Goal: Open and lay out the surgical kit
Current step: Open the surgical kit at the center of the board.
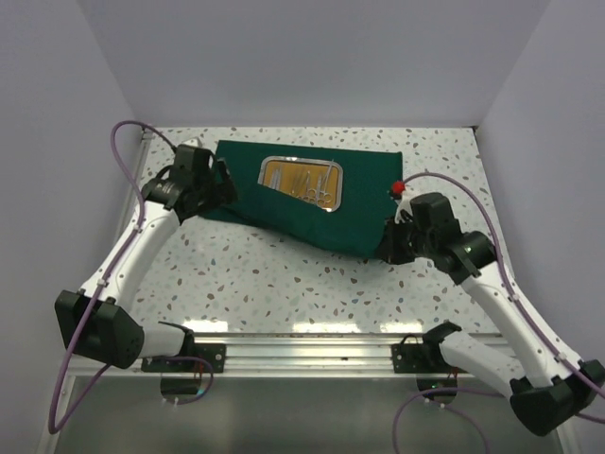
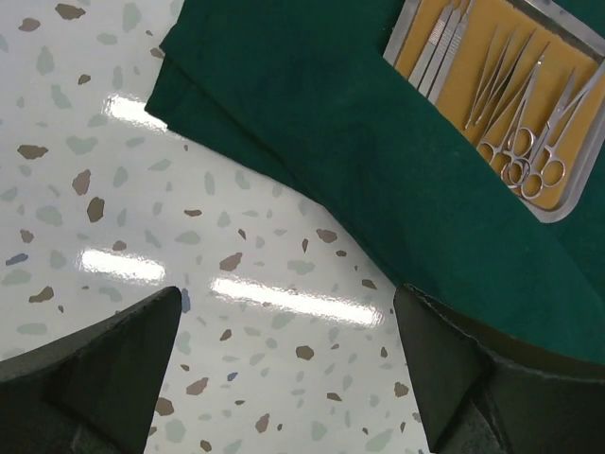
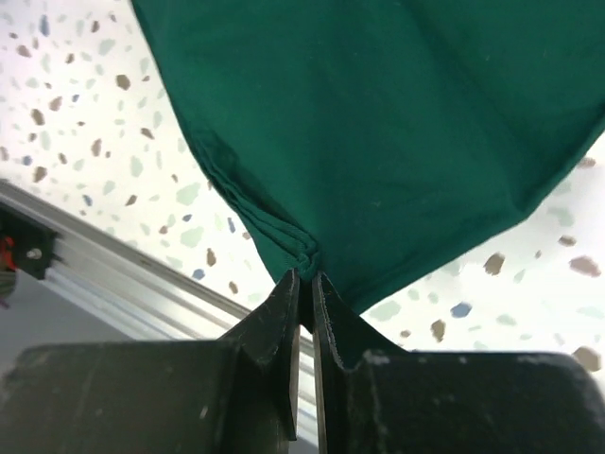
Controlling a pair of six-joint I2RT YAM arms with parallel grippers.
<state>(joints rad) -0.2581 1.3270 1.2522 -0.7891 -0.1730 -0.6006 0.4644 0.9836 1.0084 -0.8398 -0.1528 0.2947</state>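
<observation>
Speckled white worktop (image 1: 246, 279), enclosed by pale walls.

- Right gripper (image 3: 304, 276): closed narrowly on the near-right corner of the dark green cloth wrap (image 3: 378, 123), its folded layers pinched.
- Left gripper (image 2: 288, 303): spread wide and empty, held over bare worktop just beside the wrap's left edge.
- Steel tray (image 1: 262, 176): seated on the wrap, partly covered, with silver instruments (image 2: 515, 123) laid inside.

Step judged: unfolding of the wrap. The pinched corner is to be drawn outward and laid flat.
</observation>
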